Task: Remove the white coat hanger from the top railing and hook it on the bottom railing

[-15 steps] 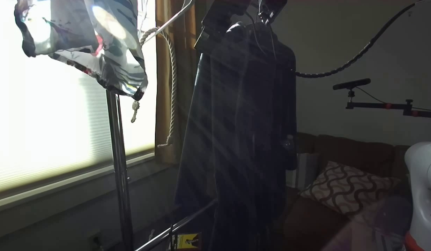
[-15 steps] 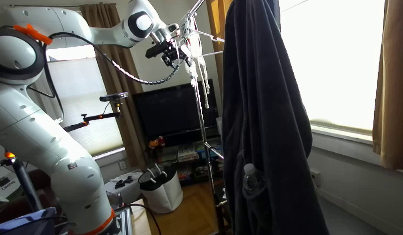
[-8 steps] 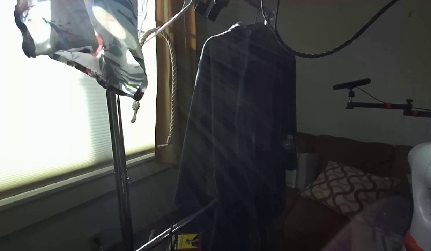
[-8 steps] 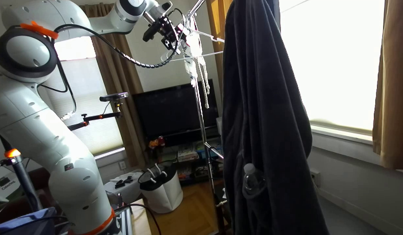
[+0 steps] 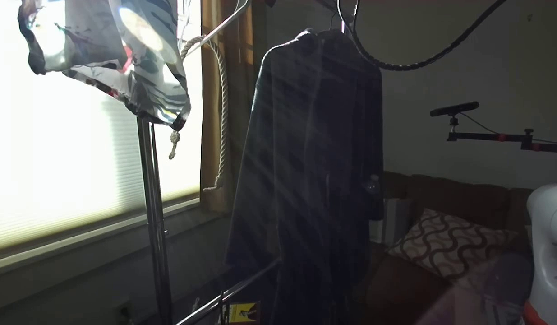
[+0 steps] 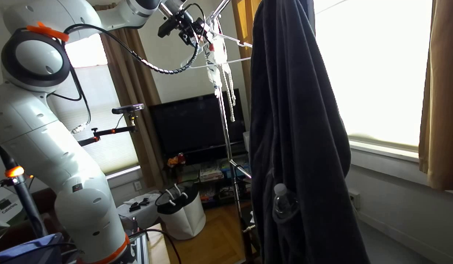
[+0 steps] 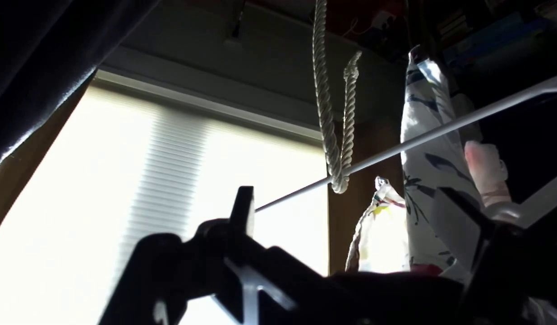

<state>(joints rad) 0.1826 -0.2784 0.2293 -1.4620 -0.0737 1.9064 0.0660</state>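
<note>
One robot arm [image 6: 46,157], two fingers [image 7: 242,212], one white coat hanger [image 7: 382,156] and two railings [image 6: 220,10] appear with one dark coat [image 6: 299,110], one rope [image 7: 322,90] and one clear bottle [image 6: 284,203]. Two windows [image 6: 373,66], three brown curtains [image 6: 442,95], one television [image 6: 197,124] and one hamper [image 6: 186,220] stand in an exterior view; one sofa [image 5: 449,180] and one patterned pillow [image 5: 449,243] show in an exterior view. Printed cloth [image 7: 431,198] hangs there too.

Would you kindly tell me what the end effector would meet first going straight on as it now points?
Probably the white coat hanger, which crosses ahead of the end effector; depth is unclear, so the rope looped over the hanger might come first.
</note>
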